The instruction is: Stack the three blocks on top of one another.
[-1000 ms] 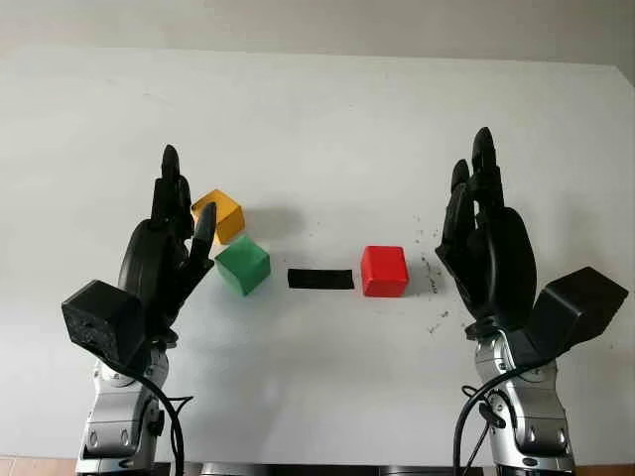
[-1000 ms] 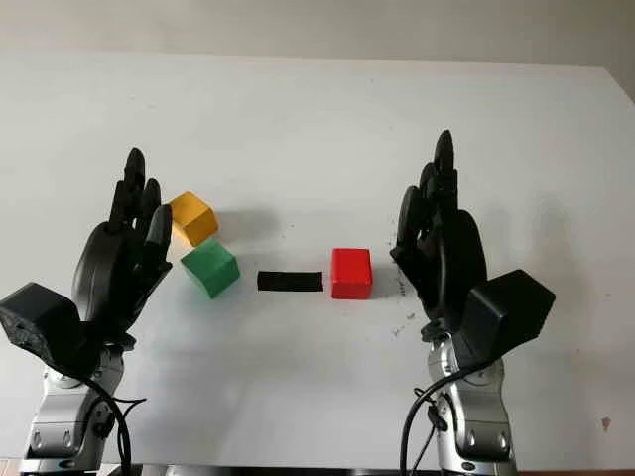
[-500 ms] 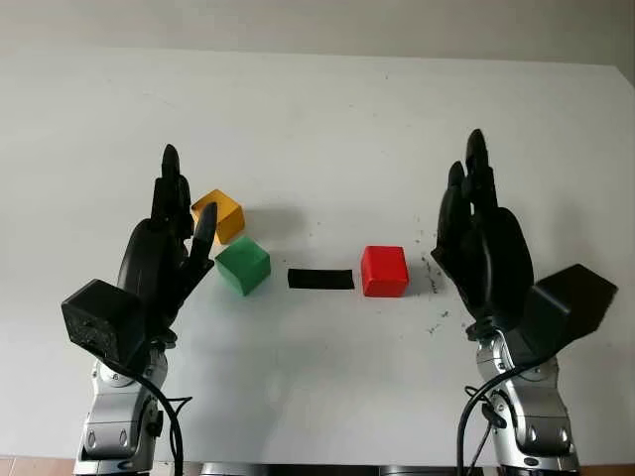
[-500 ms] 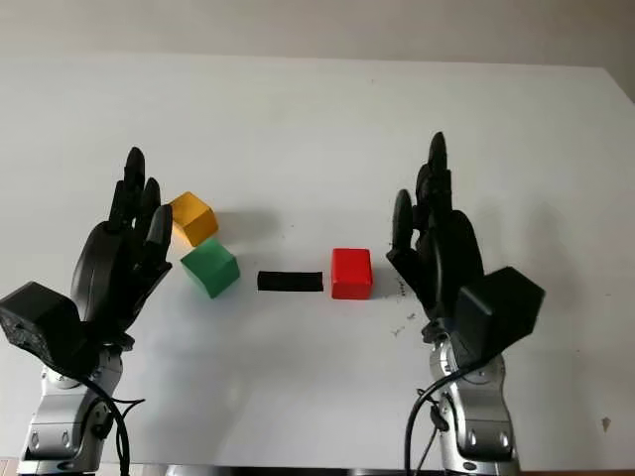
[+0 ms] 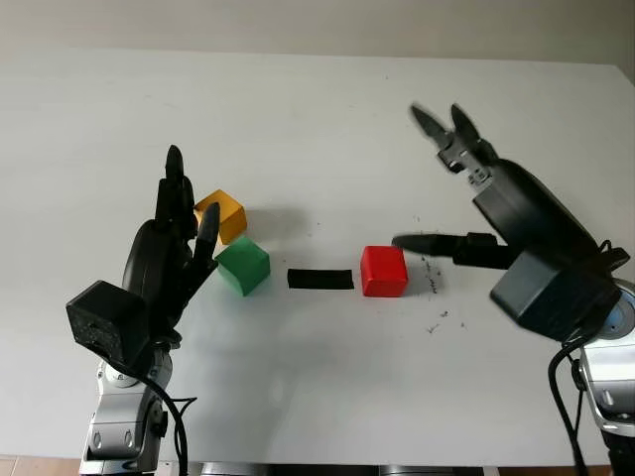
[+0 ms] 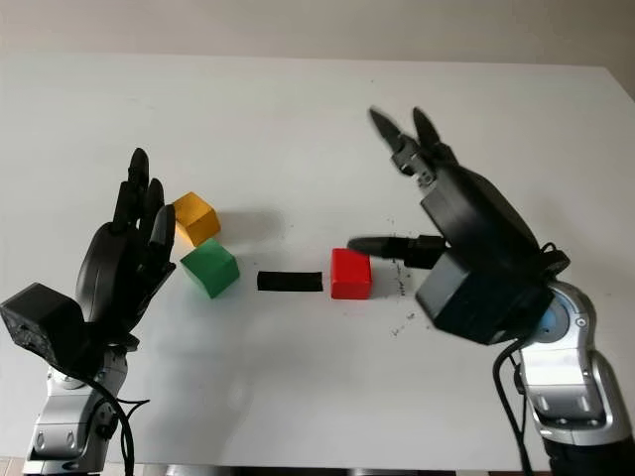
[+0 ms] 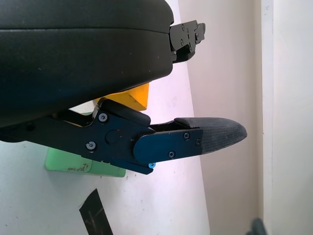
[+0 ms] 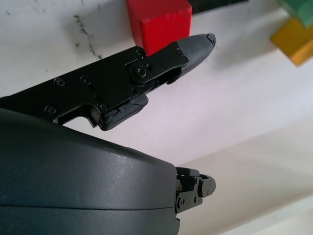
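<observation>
No stacking was observed: red block [image 5: 384,271], green block [image 5: 243,265] and yellow block [image 5: 220,214] lay separately on the tabletop [image 5: 317,119]. Right hand [image 5: 466,198] and left hand [image 5: 174,243] were found released, empty.

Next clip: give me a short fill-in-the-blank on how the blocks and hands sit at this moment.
1. The black strip lies between the green block and the ____ block.
2. The block nearest the right hand is coloured ____.
3. The yellow block sits just beyond the ____ block, close to the left hand.
4. The number of blocks stacked on another so far is ____.

Missing words: red; red; green; zero
</observation>
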